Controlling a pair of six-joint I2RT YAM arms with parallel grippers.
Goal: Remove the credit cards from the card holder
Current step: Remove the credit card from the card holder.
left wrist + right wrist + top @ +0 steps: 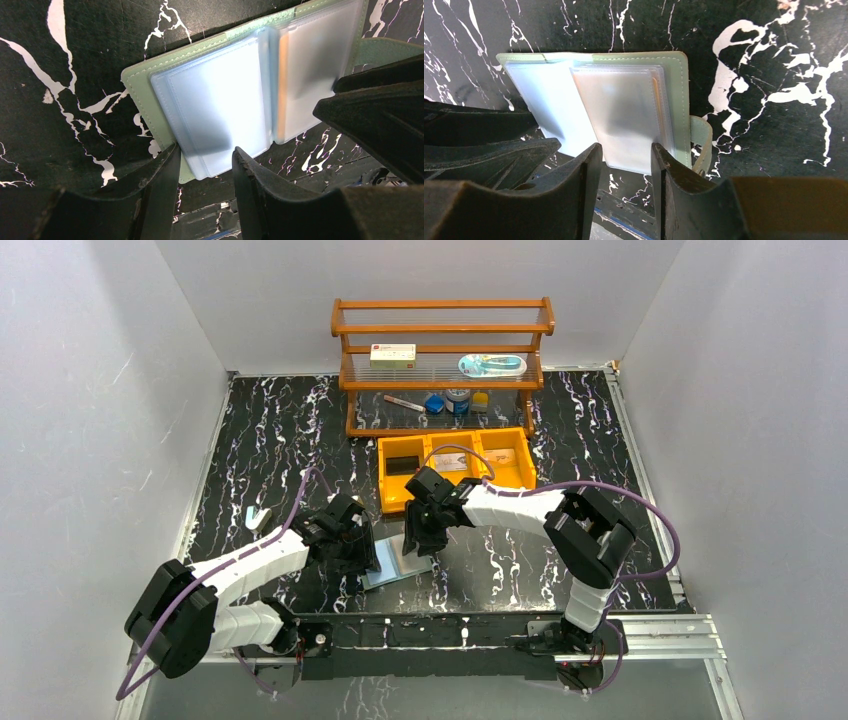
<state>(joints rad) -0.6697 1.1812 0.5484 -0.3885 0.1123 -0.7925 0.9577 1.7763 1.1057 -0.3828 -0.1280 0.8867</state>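
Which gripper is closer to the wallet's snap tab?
Right. The right gripper is over the wallet beside its snap tab; the left gripper is over the opposite half.

Bolted at black bases to the silver rail: left arm and right arm, white shells between bulky black joint housings. Looped out beyond the rail, a purple cable on each. Tipped with matte black, wedge-shaped fingers on left gripper and right gripper.
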